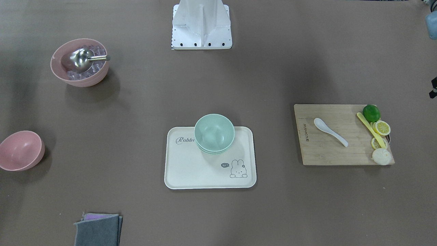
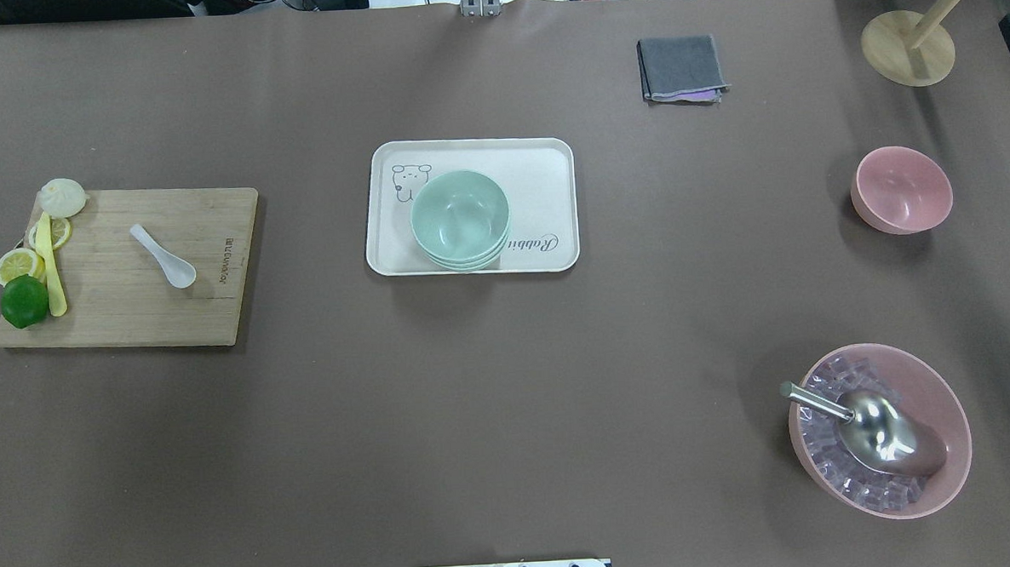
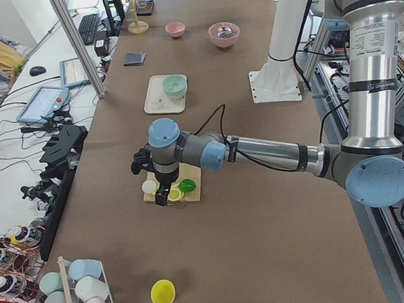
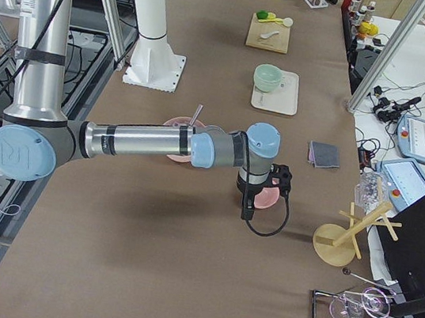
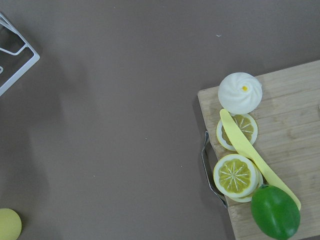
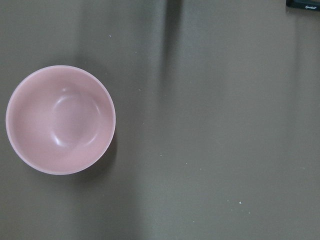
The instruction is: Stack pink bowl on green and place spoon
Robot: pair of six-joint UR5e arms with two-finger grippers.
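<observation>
Pink bowl (image 2: 901,189): empty and upright on the brown table, at 3 o'clock from the cream tray (image 2: 542,158) in the overhead view and well apart from it. The green bowl (image 2: 459,217) stands empty on the tray. The white spoon (image 2: 163,256) lies at 9 o'clock from the tray, on a wooden cutting board (image 2: 131,317) with a lime (image 2: 24,302) and lemon slices.

The right gripper (image 4: 247,208) hangs near the pink bowl. The left gripper (image 3: 162,196) hangs just beyond the board's fruit end. I cannot tell whether either is wide or narrow.

At 4 o'clock from the tray, a larger pink bowl (image 2: 948,469) holds ice cubes and a metal scoop (image 2: 878,433). A folded grey cloth (image 2: 681,67) lies at 2 o'clock.
</observation>
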